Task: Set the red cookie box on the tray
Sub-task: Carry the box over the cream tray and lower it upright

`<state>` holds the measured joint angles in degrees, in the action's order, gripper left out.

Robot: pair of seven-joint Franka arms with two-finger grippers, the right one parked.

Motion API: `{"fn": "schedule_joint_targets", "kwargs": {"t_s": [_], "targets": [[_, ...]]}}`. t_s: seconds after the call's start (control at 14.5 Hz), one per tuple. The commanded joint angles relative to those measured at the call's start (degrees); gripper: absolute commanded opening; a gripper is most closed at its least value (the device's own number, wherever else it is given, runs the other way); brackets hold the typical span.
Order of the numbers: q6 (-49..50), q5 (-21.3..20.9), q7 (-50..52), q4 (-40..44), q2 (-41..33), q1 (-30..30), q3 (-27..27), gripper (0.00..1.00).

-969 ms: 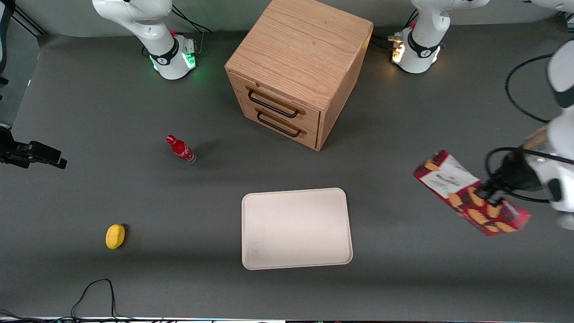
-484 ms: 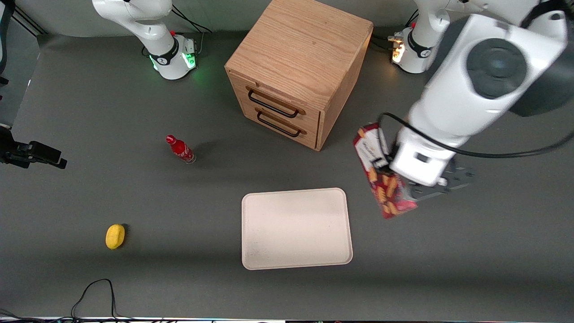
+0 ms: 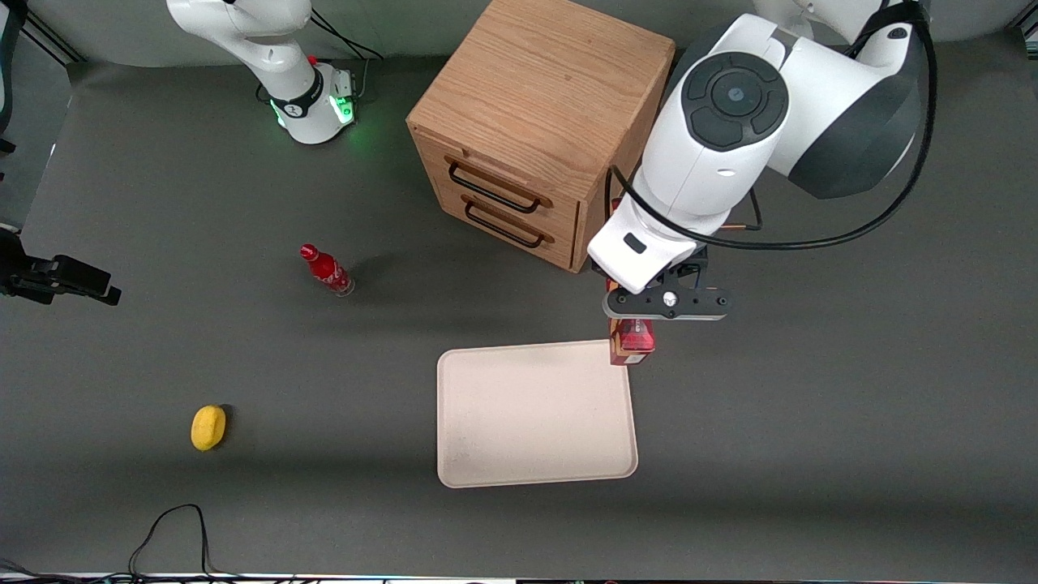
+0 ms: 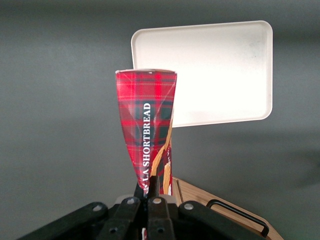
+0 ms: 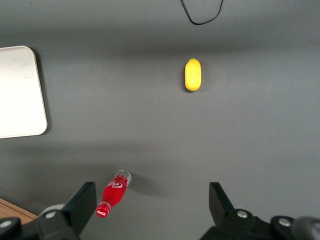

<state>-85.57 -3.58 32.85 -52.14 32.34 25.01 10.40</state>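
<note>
The red cookie box hangs in the air, edge-on to the front camera, with most of it hidden under the wrist. My gripper is shut on it, between the cabinet and the tray. The box's low end is over the corner of the cream tray that lies nearest the cabinet, toward the working arm's end. In the left wrist view the tartan carton sticks out from the closed gripper, and the tray lies flat and bare under it.
A wooden drawer cabinet with two black handles stands close by the arm, its edge near the wrist. A small red bottle and a yellow lemon-like object lie toward the parked arm's end.
The arm has swung from the working arm's end of the table toward the tray, carrying the box. The box has turned from face-up to edge-on.
</note>
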Motion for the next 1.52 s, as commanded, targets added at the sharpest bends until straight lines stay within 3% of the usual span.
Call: {"fn": "schedule_joint_targets", "kwargs": {"t_s": [0.0,0.35,0.55,0.76,1.45], "targets": [[-4.59,-0.38,-1.21,-0.25,3.50,-0.05,-0.82,0.00],[-13.91,-0.73,-1.65,-1.73,12.82,-0.41,-1.26,0.00],[-21.72,-3.18,-1.65,-4.72,17.47,-0.93,-2.13,0.00],[-25.86,-4.15,-1.74,-7.89,18.45,-0.93,-2.84,0.00],[-32.64,-4.33,0.11,-7.54,22.32,-0.84,-3.98,0.00]]}}
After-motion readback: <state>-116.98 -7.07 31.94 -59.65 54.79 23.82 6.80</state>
